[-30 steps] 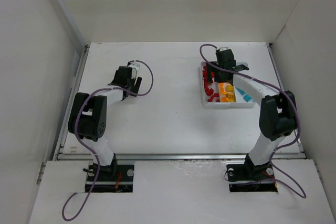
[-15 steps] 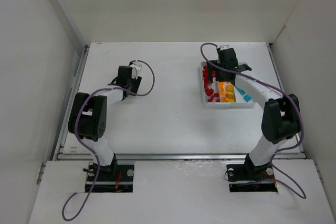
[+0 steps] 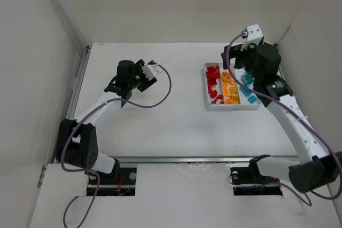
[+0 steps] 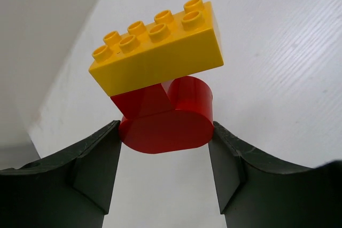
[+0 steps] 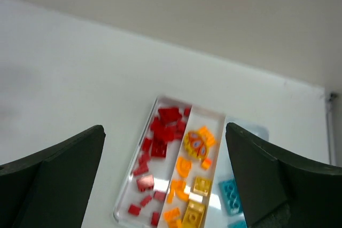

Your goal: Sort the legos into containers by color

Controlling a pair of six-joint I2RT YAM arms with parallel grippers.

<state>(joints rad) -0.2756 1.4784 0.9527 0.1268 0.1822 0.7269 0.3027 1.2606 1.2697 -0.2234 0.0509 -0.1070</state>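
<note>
The left gripper (image 4: pixel 164 132) pinches a round red plastic brick (image 4: pixel 168 121) with a long yellow plastic brick (image 4: pixel 157 52) stuck on top, well away from the shallow white three-part tray (image 3: pixel 233 107). Two colours are joined, so both could land in one part. The right gripper (image 5: pixel 164 132) hangs wide open near the tray, holding nothing.

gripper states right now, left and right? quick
Left gripper: closed on a red lego with a yellow lego stuck on top.
Right gripper: open, holding nothing, above the tray.
</note>
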